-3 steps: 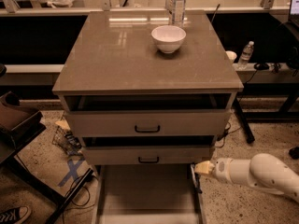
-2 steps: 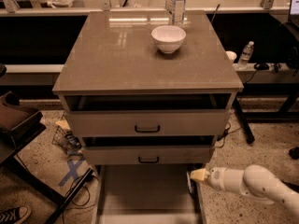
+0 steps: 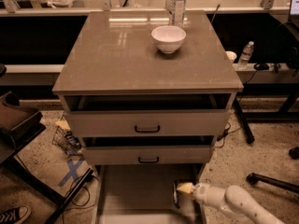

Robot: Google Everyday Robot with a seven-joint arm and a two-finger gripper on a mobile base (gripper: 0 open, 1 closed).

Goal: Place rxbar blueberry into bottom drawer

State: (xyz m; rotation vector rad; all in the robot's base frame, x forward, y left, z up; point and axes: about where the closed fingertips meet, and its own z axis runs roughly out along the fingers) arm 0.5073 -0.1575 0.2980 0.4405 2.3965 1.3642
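Observation:
The bottom drawer (image 3: 135, 192) is pulled out at the foot of the cabinet, a pale shallow tray with a flat floor. My gripper (image 3: 179, 190) reaches in from the lower right, over the drawer's right side near its right wall. It is shut on the rxbar blueberry (image 3: 175, 196), a small dark flat bar held on edge just above the drawer floor. The white arm (image 3: 233, 202) runs off to the lower right.
The two upper drawers with black handles (image 3: 147, 129) stand slightly open above. A white bowl (image 3: 168, 38) and a water bottle (image 3: 176, 6) are on the cabinet top. A dark case (image 3: 16, 120), cables and a shoe (image 3: 11, 214) lie left; a chair base (image 3: 271, 181) lies right.
My gripper has moved left and down with the bar, from beside the drawer's right wall to over the drawer's right part.

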